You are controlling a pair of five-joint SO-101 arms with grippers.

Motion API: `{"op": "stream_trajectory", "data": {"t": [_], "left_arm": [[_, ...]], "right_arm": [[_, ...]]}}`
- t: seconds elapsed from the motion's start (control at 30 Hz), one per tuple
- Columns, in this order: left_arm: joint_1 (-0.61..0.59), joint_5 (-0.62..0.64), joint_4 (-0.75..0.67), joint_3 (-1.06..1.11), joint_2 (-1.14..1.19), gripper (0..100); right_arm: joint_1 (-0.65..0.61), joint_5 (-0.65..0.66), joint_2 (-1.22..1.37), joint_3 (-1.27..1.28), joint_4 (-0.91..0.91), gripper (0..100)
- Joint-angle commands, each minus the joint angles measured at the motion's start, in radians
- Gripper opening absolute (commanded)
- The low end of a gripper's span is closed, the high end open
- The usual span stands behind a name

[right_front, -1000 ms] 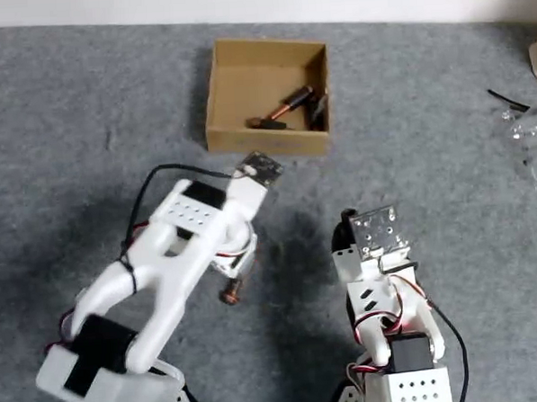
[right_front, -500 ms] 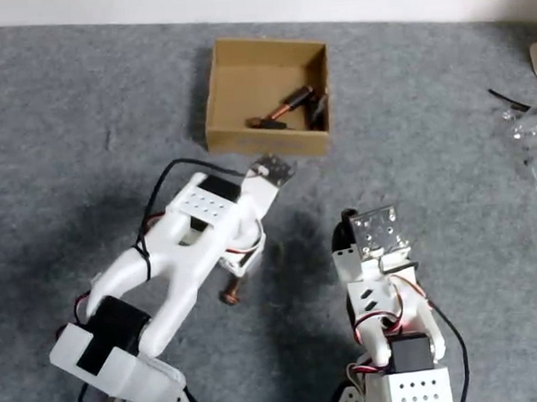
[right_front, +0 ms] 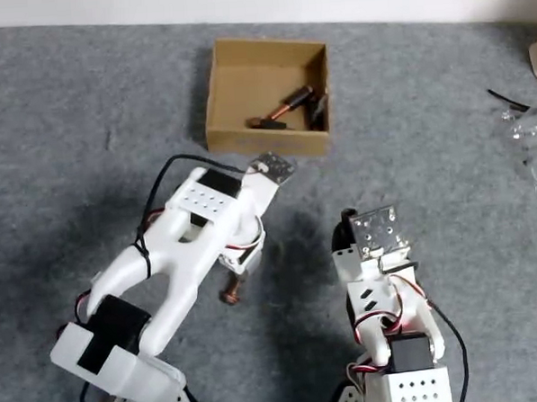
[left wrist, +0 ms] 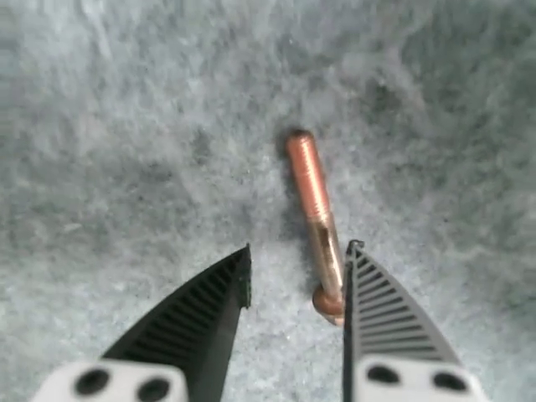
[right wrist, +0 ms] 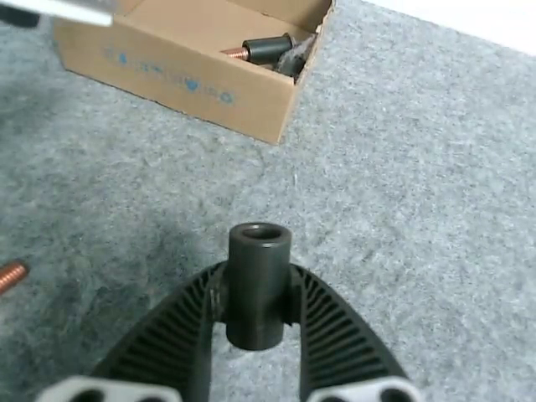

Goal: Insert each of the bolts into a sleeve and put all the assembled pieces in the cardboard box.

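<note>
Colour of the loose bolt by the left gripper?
Copper-coloured bolt; it shows best in the left wrist view.

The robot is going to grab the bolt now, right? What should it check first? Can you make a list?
1. Left gripper open: ok, its fingers are about half open.
2. Bolt centred between those fingers: not ok, it lies close along one finger.
3. Left gripper low enough to pinch the bolt: cannot tell.
4. Right gripper holding the sleeve: ok, it is shut on it.
5. Sleeve's hole facing up and open: ok, it stands upright and the hole looks open.
6. Room in the cardboard box: ok, the assembled pieces lie toward one side.
</note>
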Motion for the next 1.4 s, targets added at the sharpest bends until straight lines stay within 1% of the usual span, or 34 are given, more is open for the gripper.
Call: {"op": "stream_trajectory", "data": {"t": [0.0, 0.07, 0.27, 0.37, 0.83, 1.1, 1.27, 1.37], "left_arm": [[0.019, -0.002, 0.008, -0.065, -0.005, 18], [0.022, -0.002, 0.008, -0.065, -0.005, 18], [0.107, -0.002, 0.015, -0.054, -0.005, 18], [0.122, 0.002, 0.015, -0.061, -0.005, 18], [0.116, 0.002, 0.012, -0.021, -0.005, 18], [0.041, -0.002, 0.008, 0.044, -0.005, 18], [0.031, -0.003, -0.107, 0.134, -0.005, 18], [0.027, -0.003, -0.127, 0.143, -0.005, 18]], "right_arm": [[0.010, 0.008, -0.010, 0.090, -0.036, 0.5], [0.010, 0.008, -0.010, 0.090, -0.036, 0.5], [0.010, 0.008, -0.010, 0.090, -0.036, 0.5], [0.012, 0.008, -0.010, 0.090, -0.036, 0.5], [0.012, 0.008, -0.010, 0.090, -0.036, 0.5], [0.012, 0.008, -0.010, 0.090, -0.036, 0.5], [0.013, 0.008, -0.010, 0.090, -0.036, 0.5], [0.013, 0.008, -0.010, 0.090, -0.036, 0.5]]}}
